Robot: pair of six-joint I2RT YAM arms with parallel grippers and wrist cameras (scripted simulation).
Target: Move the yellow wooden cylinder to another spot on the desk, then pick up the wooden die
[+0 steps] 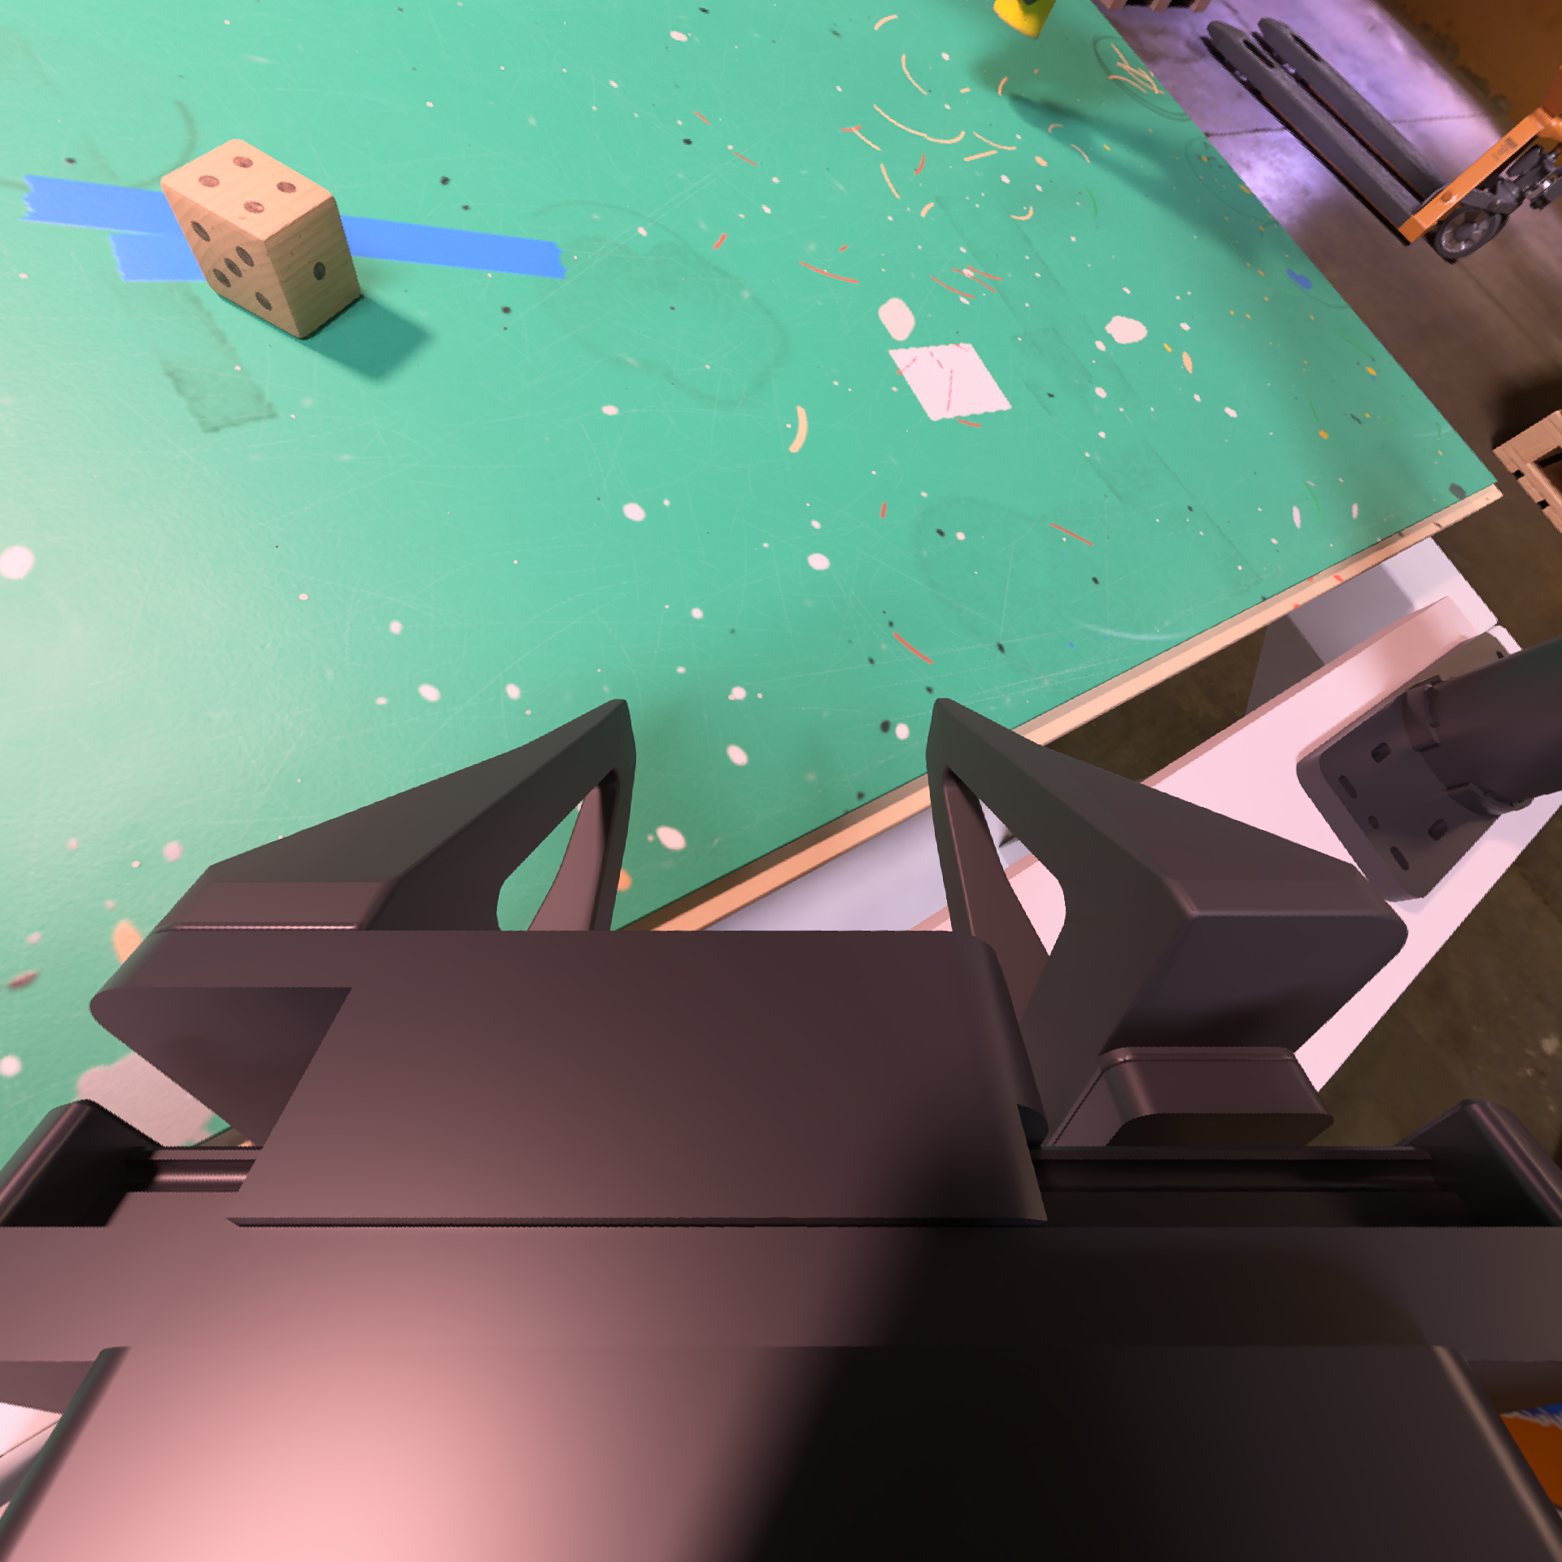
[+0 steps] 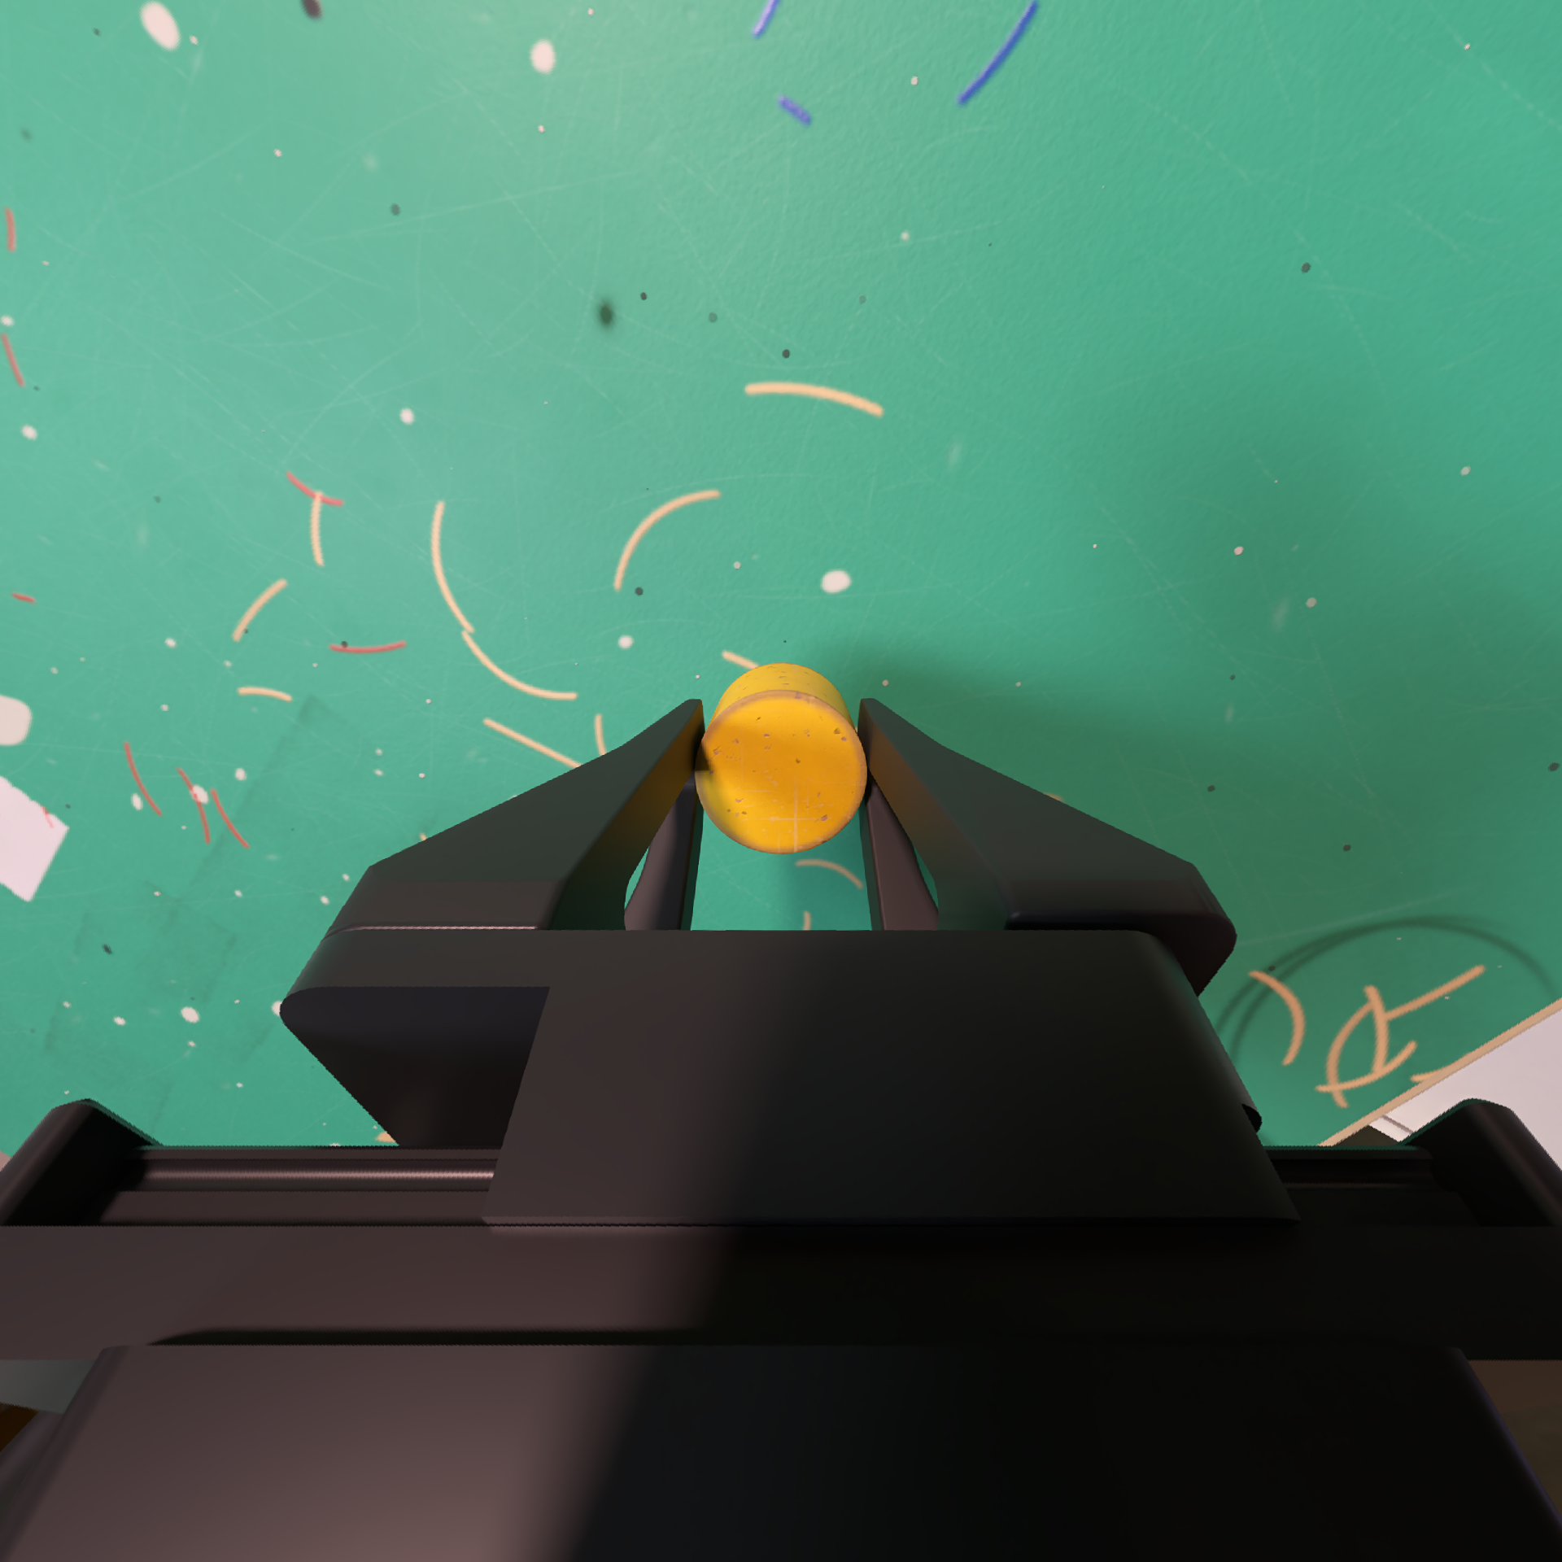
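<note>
The yellow wooden cylinder [image 2: 782, 761] sits between the fingertips of my right gripper [image 2: 779, 718], which is shut on it; I see its round top face from above over the green desk [image 2: 1014, 338]. A small piece of the cylinder also shows at the top edge of the left wrist view [image 1: 1023, 17]. The wooden die [image 1: 262, 237] rests on the green desk [image 1: 592, 507] at the upper left, on a strip of blue tape [image 1: 456, 249]. My left gripper [image 1: 779, 718] is open and empty, far from the die, near the desk's front edge.
The desk's wooden edge [image 1: 1183, 651] runs diagonally at the right, with a white frame [image 1: 1226, 761] and a dark arm base [image 1: 1420, 786] below it. An orange pallet jack [image 1: 1437, 169] stands on the floor beyond. A white paper patch [image 1: 951, 380] lies on the desk.
</note>
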